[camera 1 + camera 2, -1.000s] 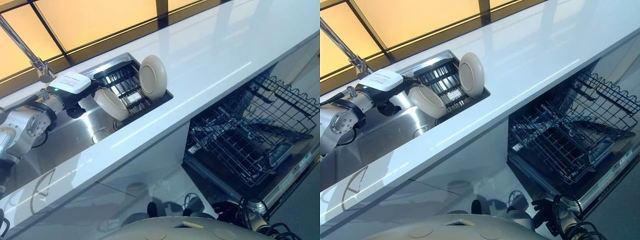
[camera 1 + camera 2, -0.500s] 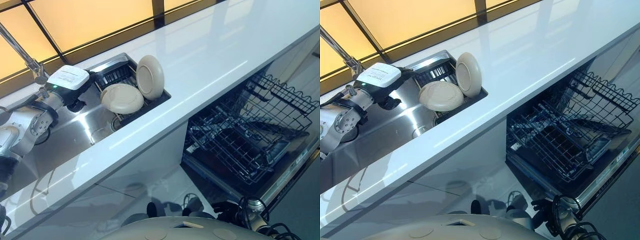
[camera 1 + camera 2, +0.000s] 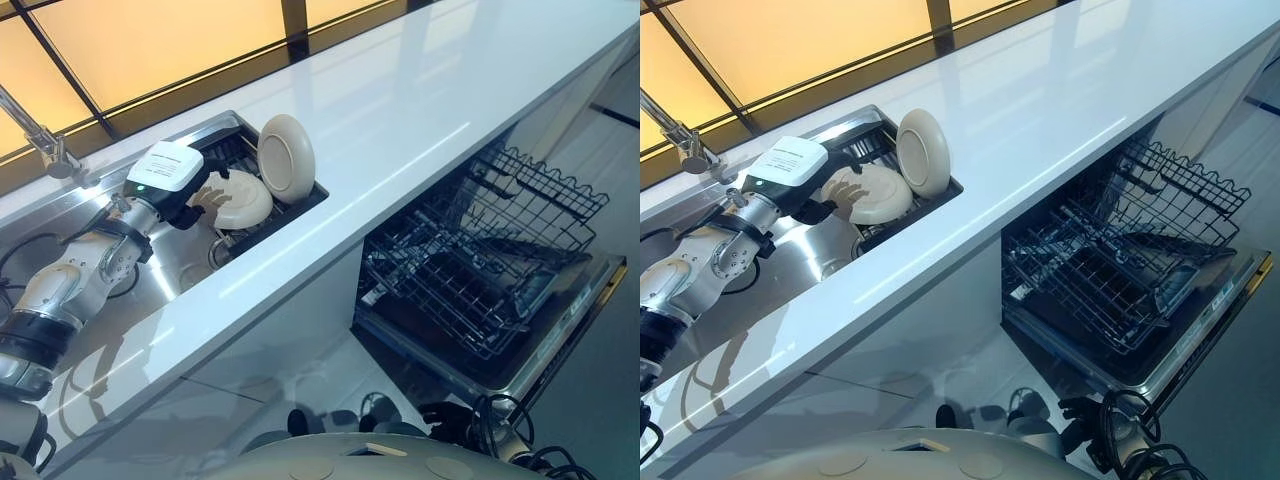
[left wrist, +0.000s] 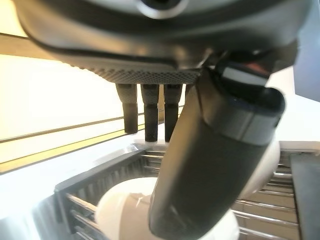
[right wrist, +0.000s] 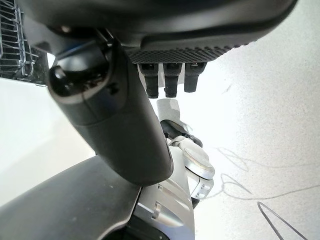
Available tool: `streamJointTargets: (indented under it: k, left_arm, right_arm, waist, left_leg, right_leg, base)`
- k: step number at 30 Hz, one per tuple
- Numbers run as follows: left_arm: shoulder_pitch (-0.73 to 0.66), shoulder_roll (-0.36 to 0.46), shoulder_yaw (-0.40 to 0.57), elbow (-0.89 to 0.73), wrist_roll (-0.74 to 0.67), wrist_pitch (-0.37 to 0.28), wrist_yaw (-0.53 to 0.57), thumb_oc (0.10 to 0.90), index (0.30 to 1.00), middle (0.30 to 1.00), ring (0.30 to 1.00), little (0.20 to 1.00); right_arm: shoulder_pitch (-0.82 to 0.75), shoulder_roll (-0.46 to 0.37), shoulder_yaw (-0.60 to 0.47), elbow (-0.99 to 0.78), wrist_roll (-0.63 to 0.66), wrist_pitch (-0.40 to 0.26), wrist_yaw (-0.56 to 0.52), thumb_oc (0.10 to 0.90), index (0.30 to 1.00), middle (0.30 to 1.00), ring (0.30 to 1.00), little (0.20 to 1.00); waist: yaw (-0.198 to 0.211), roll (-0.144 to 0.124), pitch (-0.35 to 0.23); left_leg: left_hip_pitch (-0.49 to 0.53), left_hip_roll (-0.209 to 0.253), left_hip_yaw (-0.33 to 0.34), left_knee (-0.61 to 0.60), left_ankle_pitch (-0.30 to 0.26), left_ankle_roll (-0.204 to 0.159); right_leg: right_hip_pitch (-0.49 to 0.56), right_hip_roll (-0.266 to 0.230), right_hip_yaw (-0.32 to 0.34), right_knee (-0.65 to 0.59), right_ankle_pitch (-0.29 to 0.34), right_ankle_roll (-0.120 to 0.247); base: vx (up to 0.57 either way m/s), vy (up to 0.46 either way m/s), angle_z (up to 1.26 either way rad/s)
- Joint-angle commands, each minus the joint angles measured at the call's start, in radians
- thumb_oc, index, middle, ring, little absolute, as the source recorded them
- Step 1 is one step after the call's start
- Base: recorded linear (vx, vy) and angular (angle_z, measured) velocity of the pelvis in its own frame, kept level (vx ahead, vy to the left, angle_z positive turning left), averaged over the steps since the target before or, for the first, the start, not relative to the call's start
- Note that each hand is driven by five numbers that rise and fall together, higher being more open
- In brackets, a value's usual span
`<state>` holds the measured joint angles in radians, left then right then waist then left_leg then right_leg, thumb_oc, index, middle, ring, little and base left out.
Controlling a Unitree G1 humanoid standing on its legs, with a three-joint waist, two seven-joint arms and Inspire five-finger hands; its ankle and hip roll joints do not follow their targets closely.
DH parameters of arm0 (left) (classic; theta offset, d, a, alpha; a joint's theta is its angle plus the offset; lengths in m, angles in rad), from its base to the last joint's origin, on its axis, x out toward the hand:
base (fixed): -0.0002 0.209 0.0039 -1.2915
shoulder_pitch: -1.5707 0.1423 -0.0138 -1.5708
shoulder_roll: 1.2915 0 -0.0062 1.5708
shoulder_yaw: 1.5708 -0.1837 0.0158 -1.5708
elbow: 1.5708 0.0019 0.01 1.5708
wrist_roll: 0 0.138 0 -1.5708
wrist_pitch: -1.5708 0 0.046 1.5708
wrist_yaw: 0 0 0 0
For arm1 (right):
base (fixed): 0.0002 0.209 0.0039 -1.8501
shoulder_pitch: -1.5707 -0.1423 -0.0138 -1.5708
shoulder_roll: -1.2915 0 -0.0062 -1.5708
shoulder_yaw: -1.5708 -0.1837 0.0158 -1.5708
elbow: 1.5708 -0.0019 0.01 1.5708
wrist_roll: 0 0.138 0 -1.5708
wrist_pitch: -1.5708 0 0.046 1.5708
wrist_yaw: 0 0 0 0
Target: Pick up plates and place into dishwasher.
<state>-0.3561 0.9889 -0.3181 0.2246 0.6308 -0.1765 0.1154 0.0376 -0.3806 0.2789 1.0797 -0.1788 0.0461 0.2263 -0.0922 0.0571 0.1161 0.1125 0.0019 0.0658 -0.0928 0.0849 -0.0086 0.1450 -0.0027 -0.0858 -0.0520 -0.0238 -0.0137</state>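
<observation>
Your left hand (image 3: pixel 198 195) reaches into the sink (image 3: pixel 140 285), its fingers (image 3: pixel 845 187) spread over the near cream plate (image 3: pixel 235 200), which lies tilted on the dark drying rack (image 3: pixel 280 210); you cannot yet call it a grip, since the fingers look straight, still clear of the plate rather than curled around it. The second plate (image 3: pixel 285 158) stands upright on edge in the rack just behind. The dishwasher rack (image 3: pixel 480 260) sits pulled out under the counter (image 3: pixel 420 100), ready to receive. Your right hand (image 5: pixel 125 115) hangs low with fingers relaxed, holding nothing.
</observation>
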Motion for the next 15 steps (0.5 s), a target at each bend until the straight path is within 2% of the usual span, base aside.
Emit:
streamJointTargets:
  k: [1, 8, 15]
  left_arm:
    - [-0.19, 0.009, 0.058, 0.031, 0.0, 0.045, 0.048, 0.8, 0.9, 0.9, 0.9, 0.9]
    - [-0.211, 0.007, 0.021, 0.031, 0.07, 0.067, -0.046, 0.8, 0.9, 0.9, 0.9, 0.9]
    - [-0.227, 0.02, 0.003, 0.018, 0.102, 0.084, -0.093, 0.8, 0.9, 0.9, 0.9, 0.9]
  right_arm:
    - [-0.014, 0.011, 0.006, 0.012, -0.003, -0.038, 0.016, 0.8, 0.9, 0.9, 0.9, 0.9]
    - [-0.022, 0.014, 0.008, 0.027, 0.002, -0.049, 0.01, 0.8, 0.9, 0.9, 0.9, 0.9]
    - [-0.03, 0.016, 0.004, 0.035, 0.006, -0.05, 0.006, 0.8, 0.9, 0.9, 0.9, 0.9]
  waist:
    - [-0.001, 0.016, -0.014]
    - [0.0, 0.018, -0.013]
    - [0.002, 0.022, -0.011]
  left_leg:
    - [0.038, -0.085, 0.026, 0.022, -0.165, 0.04]
    - [0.039, -0.085, 0.028, 0.023, -0.165, 0.039]
    - [0.036, -0.088, 0.026, 0.023, -0.164, 0.039]
  right_leg:
    - [-0.059, 0.028, 0.01, 0.11, -0.085, 0.092]
    - [-0.055, 0.027, 0.006, 0.107, -0.084, 0.093]
    - [-0.056, 0.025, 0.003, 0.104, -0.082, 0.094]
  base:
    - [0.0, 0.0, 0.0]
    - [0.0, 0.0, 0.0]
    - [0.0, 0.0, 0.0]
